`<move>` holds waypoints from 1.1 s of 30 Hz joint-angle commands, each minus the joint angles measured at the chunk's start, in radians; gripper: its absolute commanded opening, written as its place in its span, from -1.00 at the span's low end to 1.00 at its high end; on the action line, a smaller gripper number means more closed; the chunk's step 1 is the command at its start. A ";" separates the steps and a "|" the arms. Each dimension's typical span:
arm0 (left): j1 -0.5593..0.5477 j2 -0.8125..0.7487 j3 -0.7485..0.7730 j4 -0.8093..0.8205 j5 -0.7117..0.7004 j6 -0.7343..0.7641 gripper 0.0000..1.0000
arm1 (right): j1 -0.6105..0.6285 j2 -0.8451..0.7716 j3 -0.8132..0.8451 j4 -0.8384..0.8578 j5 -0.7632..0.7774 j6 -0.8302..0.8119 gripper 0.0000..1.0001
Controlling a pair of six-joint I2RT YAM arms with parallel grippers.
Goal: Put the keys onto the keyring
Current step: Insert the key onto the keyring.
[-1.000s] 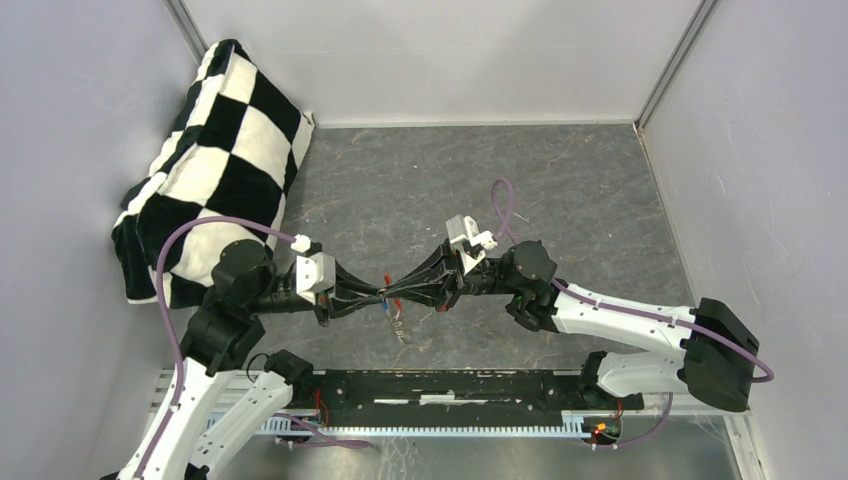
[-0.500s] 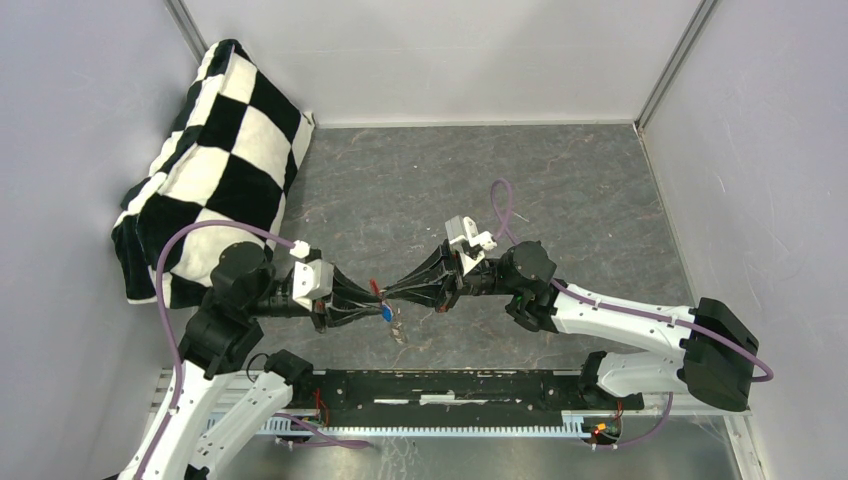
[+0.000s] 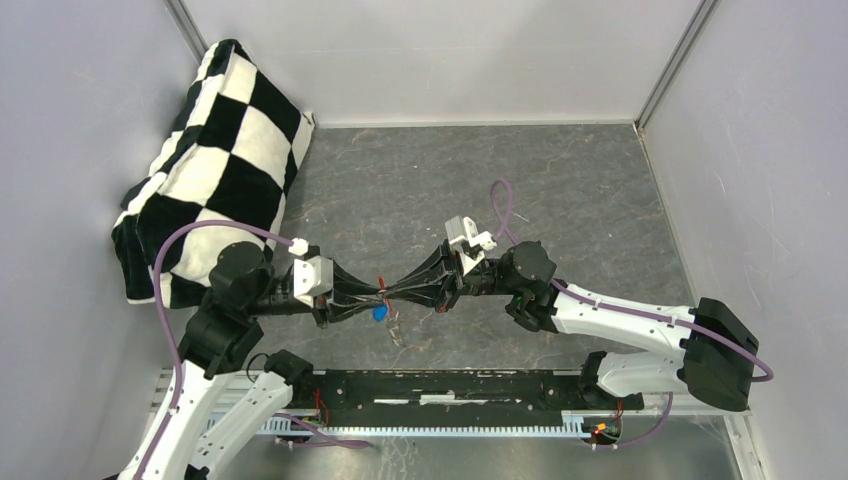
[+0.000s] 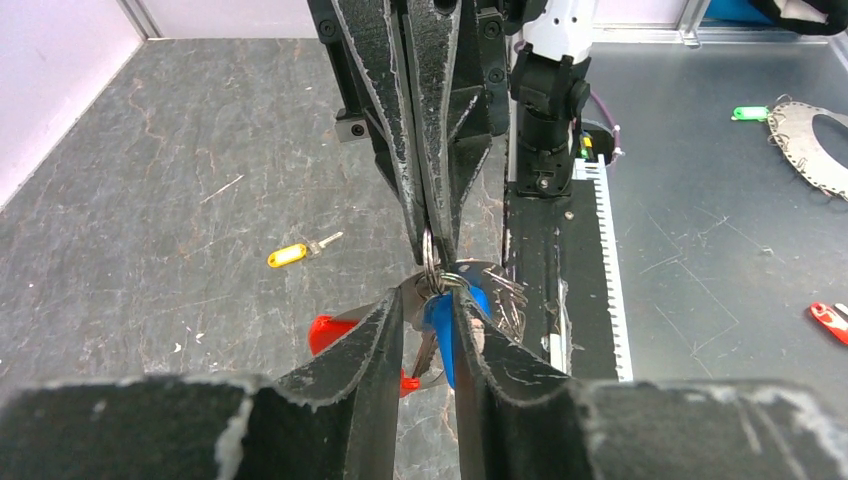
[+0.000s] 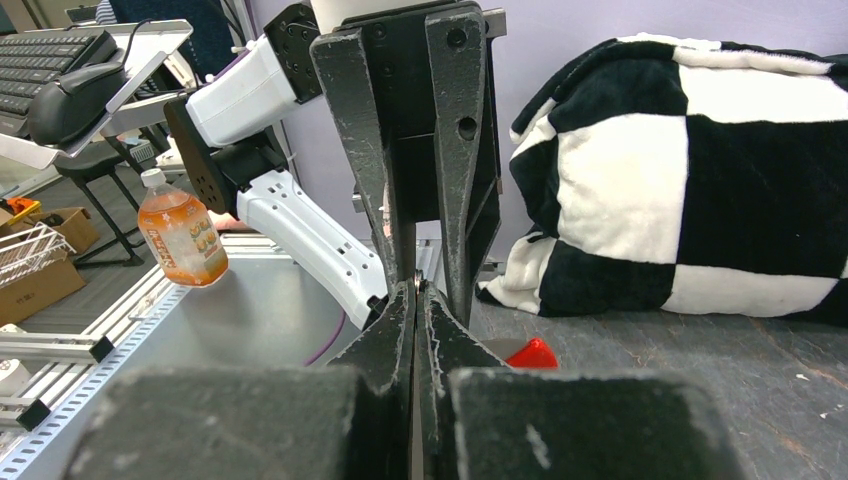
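Note:
My two grippers meet tip to tip over the middle of the table, the left gripper [image 3: 377,297] and the right gripper [image 3: 393,294]. In the left wrist view the right gripper [image 4: 432,238] is shut on a thin metal ring loop [image 4: 431,262]. The blue-capped key [image 4: 441,330] hangs from that loop, just past my left gripper [image 4: 428,300], whose jaws stand a narrow gap apart. The red keyring [image 4: 327,331] shows behind the left finger and in the right wrist view [image 5: 532,353]. The yellow-capped key [image 4: 288,256] lies on the table. In the right wrist view my right gripper [image 5: 415,292] looks pressed shut.
A black-and-white checkered cushion [image 3: 215,150] leans in the far left corner. A small metal bunch [image 3: 398,331] hangs from the ring at the grippers. The black base rail [image 3: 450,385] runs along the near edge. Grey walls enclose the table.
The blue key has dropped lower and now hangs plainly below the fingertips. The left gripper drew slightly left, then returned. The right arm has barely moved.

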 commanded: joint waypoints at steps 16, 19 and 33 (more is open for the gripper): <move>0.000 0.005 0.035 -0.007 -0.013 0.028 -0.89 | 0.019 0.038 0.119 -0.113 -0.108 -0.062 -0.99; 0.002 0.007 0.049 -0.052 -0.014 0.095 -0.95 | 0.020 0.032 0.132 -0.173 -0.122 -0.090 -0.99; 0.002 0.070 0.112 -0.267 -0.008 0.274 -0.96 | 0.005 0.079 0.517 -0.996 -0.162 -0.499 -0.20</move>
